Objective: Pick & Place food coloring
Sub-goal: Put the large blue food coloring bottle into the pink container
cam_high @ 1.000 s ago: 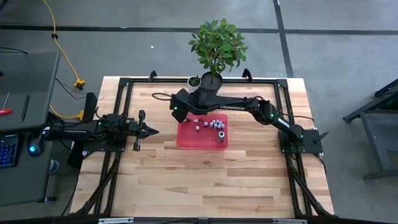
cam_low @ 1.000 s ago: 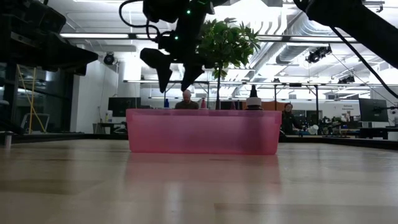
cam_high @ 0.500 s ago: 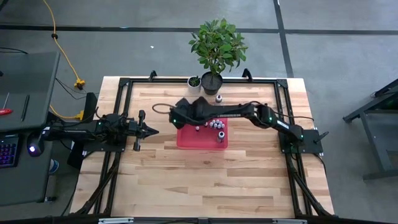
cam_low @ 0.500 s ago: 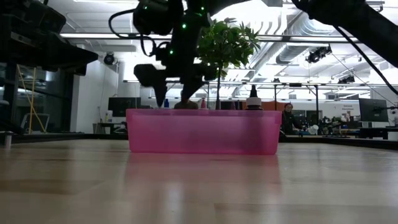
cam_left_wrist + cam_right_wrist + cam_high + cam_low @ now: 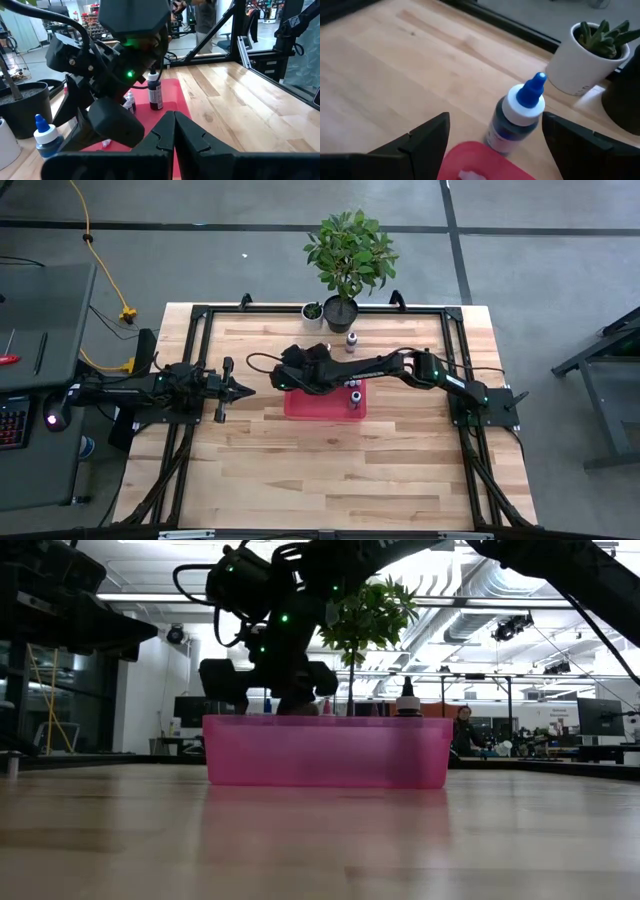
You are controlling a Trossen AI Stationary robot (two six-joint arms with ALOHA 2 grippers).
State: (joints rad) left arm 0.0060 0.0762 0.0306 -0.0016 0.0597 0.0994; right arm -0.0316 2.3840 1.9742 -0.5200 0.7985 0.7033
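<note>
Waiting at the table's left, left gripper point(image 5: 243, 390) with fingers pressed together, right gripper point(image 5: 291, 373) with jaws spread wide low over the red tray point(image 5: 305, 405), food coloring bottles point(image 5: 353, 394) inside, another bottle point(image 5: 516, 120) standing just beside the tray, near a small white pot point(image 5: 587, 57)

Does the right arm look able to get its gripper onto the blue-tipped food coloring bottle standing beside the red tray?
Probably yes. The open right gripper points at the blue-tipped, white-capped food coloring bottle, which stands upright on bare wood beside the red plastic tray, nothing between them.

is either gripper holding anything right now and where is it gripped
Nothing is held. The right gripper is open over the red tray; the left gripper is shut on nothing.
</note>
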